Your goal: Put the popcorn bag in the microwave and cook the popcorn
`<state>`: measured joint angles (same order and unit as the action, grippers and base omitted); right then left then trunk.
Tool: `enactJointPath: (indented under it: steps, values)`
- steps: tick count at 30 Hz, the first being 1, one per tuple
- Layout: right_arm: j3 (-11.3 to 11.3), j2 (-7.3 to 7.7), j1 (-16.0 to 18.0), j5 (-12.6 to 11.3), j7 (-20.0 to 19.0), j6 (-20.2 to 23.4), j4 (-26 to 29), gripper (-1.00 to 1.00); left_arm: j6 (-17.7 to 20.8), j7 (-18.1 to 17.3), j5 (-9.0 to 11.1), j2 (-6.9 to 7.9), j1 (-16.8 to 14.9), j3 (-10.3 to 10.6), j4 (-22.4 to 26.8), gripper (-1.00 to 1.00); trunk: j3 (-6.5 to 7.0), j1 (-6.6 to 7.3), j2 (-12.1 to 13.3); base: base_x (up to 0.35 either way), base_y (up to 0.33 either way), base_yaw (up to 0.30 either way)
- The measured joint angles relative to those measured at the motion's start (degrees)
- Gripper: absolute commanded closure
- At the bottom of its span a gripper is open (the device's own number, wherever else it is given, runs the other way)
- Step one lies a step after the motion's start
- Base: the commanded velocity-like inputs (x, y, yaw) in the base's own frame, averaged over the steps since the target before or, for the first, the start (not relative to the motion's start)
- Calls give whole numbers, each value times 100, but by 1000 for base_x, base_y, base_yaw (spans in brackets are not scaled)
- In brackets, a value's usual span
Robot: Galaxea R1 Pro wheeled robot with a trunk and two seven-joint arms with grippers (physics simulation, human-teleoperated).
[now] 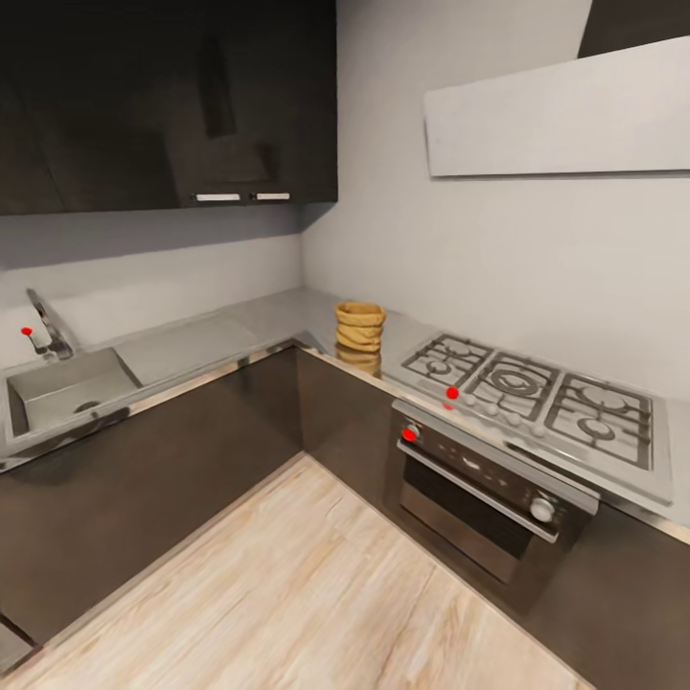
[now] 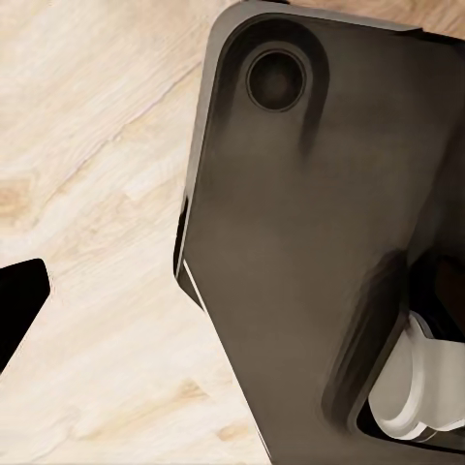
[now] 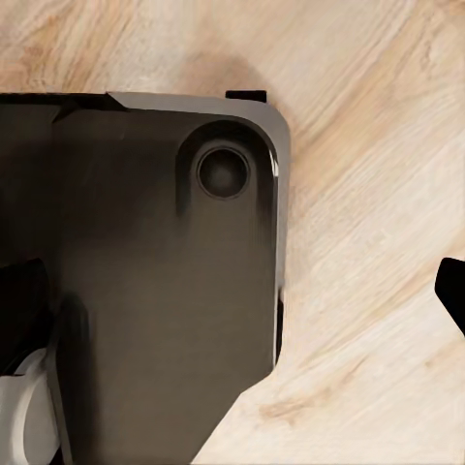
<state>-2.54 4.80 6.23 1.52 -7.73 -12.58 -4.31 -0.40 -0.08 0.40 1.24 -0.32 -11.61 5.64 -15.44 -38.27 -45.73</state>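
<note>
At the bottom of the head view, light wood floor (image 1: 316,585) runs up to the dark cabinets (image 1: 144,470). Above them, right of centre, sits the built-in steel oven (image 1: 484,484) with a red knob, and over it the gas hob (image 1: 537,393). Just left of the hob, at mid-frame, the popcorn bag (image 1: 359,331) stands upright on the grey countertop (image 1: 278,321), near the corner. A sink (image 1: 62,388) lies at centre left; a white hood (image 1: 565,115) hangs at upper right. Both wrist views look down on the robot's dark base (image 2: 310,242) over the floor; how far either gripper's jaws are parted cannot be told.
</note>
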Motion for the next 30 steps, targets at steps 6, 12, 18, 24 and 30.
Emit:
enactJointPath:
  steps: [6,12,18,24,30]
  values:
    - [0,0,-1,0,0,0,1,-100,0,0,0,0,0,0,0,-100,0,0,0,244,222,-50]
    - [0,-2,0,0,0,0,0,-100,0,0,0,0,0,0,0,-100,0,0,0,244,222,-128]
    - [0,-2,0,0,0,0,0,-100,0,0,0,0,0,0,0,-100,0,0,0,244,222,-108]
    - [0,0,-1,0,0,0,2,-100,0,0,0,0,-1,0,-1,-100,0,0,0,244,221,-134]
    - [0,-1,-1,0,0,0,1,-100,0,0,0,0,-1,-1,0,-100,0,0,0,240,221,-148]
